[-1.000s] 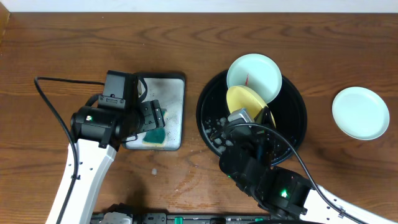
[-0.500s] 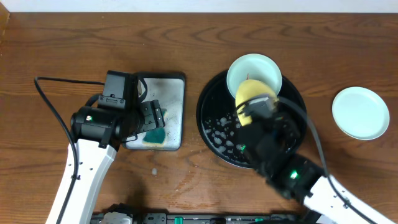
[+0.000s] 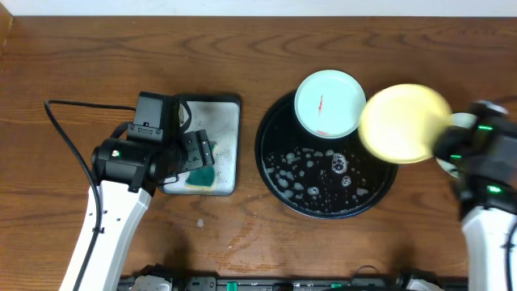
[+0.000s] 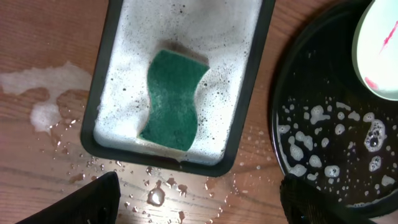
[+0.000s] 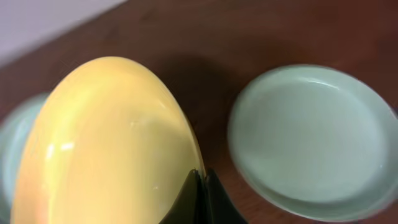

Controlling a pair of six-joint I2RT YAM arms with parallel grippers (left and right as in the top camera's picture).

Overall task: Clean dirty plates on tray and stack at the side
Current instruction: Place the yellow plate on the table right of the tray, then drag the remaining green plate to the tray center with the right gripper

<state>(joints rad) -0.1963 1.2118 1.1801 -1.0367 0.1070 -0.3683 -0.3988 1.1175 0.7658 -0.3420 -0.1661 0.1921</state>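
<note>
The right claw (image 5: 200, 190) is clamped on the rim of the yellow plate (image 5: 106, 143), both fingers pressed together at the plate's near edge. The plate rises from the fingers tilted on edge, clear of every surface; in the overhead view it hangs over the right-hand rim of the black tray (image 3: 262, 153). Just beyond the claw and to its right, a mint-green plate (image 5: 311, 140) lies flat on the wood tabletop (image 5: 249, 31), face up, with no mark visible on it. Further off, past the yellow plate's left edge, the second mint-green plate (image 3: 327, 103) rests inside the tray at its far rim, a thin red smear at its centre. The remaining tray floor carries scattered foam spots. The left claw (image 4: 199, 186) hangs with its fingers spread wide apart and grips nothing. Directly ahead of it lies the rectangular metal tray (image 4: 249, 93), bare but for small drops and specks, and a green sponge (image 4: 174, 99) lies flat in the middle of it. Water and foam patches (image 4: 43, 93) spot the tabletop to the claw's left, and the black tray's edge lies to its right.
</note>
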